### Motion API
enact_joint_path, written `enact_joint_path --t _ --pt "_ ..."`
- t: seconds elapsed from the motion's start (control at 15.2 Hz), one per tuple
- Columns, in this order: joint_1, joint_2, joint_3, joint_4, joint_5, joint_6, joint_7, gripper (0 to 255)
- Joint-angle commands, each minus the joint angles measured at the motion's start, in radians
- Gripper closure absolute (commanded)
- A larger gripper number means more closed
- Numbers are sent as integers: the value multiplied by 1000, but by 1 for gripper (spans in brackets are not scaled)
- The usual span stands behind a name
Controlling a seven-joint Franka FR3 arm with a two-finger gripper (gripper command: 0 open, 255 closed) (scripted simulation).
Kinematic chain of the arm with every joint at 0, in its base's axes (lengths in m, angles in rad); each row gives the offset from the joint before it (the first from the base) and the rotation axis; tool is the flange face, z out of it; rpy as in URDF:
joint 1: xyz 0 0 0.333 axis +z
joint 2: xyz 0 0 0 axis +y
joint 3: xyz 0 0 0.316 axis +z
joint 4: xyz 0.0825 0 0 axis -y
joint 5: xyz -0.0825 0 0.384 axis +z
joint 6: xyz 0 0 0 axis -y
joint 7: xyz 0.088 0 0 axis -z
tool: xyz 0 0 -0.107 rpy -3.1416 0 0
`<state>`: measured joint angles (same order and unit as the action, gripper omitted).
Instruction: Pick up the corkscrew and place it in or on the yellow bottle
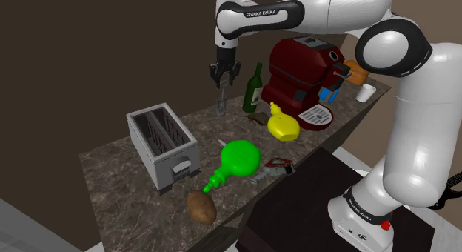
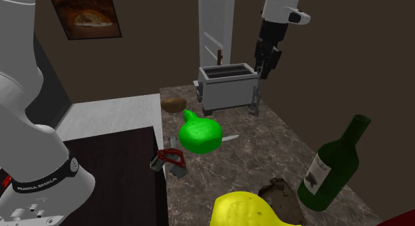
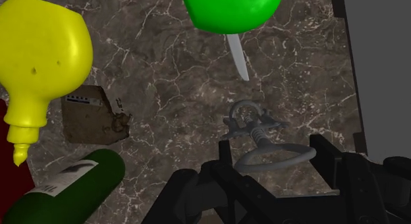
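Beside the grey toaster [image 1: 161, 143], the black end effector [image 1: 224, 81] is clenched on the top loop of the grey corkscrew [image 1: 222, 102], which hangs straight down over the dark stone tabletop [image 1: 111, 167]. Farther from the toaster, past the green bottle [image 1: 238, 160], sits the yellow bottle [image 1: 283, 124].

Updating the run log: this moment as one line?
gripper: shut on corkscrew | corkscrew: hanging upright by toaster | yellow bottle: apart, untouched
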<state>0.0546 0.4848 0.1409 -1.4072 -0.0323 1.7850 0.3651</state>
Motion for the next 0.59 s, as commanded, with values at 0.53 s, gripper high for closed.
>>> enact_joint_path --t 0.53 --pt "3 -11 2 118 2 -129 1 255"
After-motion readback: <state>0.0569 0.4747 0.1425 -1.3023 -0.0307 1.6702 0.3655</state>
